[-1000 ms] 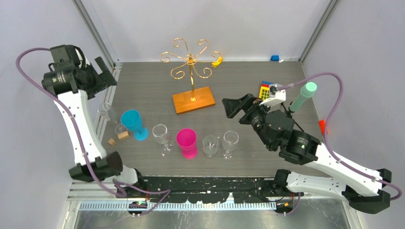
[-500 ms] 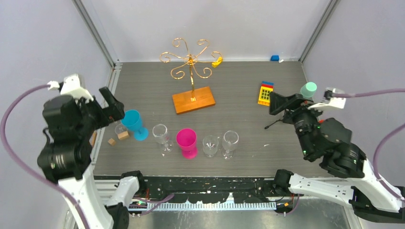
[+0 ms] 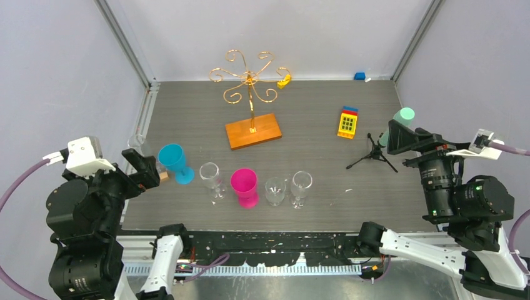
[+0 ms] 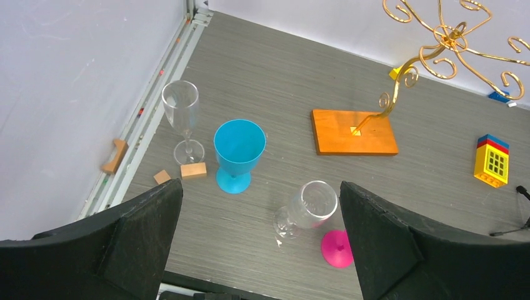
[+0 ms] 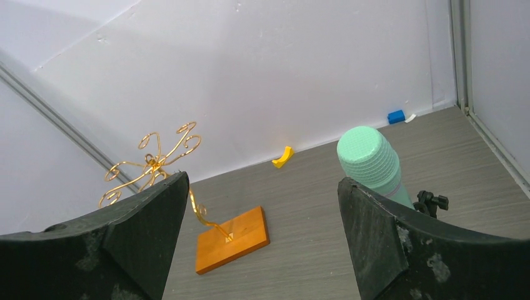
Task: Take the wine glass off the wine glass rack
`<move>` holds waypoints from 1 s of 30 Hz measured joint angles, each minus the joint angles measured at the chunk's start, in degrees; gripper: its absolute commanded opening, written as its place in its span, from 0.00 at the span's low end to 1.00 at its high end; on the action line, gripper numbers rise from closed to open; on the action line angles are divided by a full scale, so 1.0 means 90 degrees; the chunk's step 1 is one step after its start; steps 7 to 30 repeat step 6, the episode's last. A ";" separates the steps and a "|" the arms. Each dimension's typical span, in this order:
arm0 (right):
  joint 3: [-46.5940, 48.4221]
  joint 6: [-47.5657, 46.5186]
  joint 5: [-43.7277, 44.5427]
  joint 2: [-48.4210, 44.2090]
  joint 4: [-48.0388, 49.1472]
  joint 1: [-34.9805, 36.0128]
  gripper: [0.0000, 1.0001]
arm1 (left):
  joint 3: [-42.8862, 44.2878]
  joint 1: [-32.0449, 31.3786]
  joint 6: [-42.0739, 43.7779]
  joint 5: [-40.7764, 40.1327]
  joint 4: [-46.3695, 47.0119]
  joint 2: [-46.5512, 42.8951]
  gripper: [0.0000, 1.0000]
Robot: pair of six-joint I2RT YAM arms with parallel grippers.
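Note:
The wine glass rack (image 3: 250, 78) is a gold wire tree on an orange-brown wooden base (image 3: 253, 131) at the back middle; no glass hangs on its arms. It also shows in the left wrist view (image 4: 450, 44) and the right wrist view (image 5: 153, 162). Three clear wine glasses stand in the front row (image 3: 212, 178), (image 3: 275, 190), (image 3: 301, 186). A taller clear glass (image 4: 181, 112) stands at the left. My left gripper (image 3: 142, 170) is open and empty, high over the near left, as its wrist view (image 4: 259, 244) shows. My right gripper (image 3: 406, 139) is open and empty at the right (image 5: 262, 244).
A blue cup (image 3: 174, 161) and a pink cup (image 3: 245, 186) stand among the glasses. A mint microphone (image 3: 403, 117) sits on a small black tripod (image 3: 374, 153) at the right. A yellow toy block (image 3: 347, 122), small wooden blocks (image 4: 192, 170) and a blue brick (image 3: 359, 76) lie about.
The left arm has pulled back towards the near edge and the right arm outwards. The left gripper left the far left corner; the right gripper left the table's middle. The objects have not moved.

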 measured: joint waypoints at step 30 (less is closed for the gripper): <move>0.0000 -0.0209 -0.0029 -0.0124 0.0104 0.0000 0.94 | 0.0002 -0.0087 0.0027 0.0000 0.0015 0.0000 1.00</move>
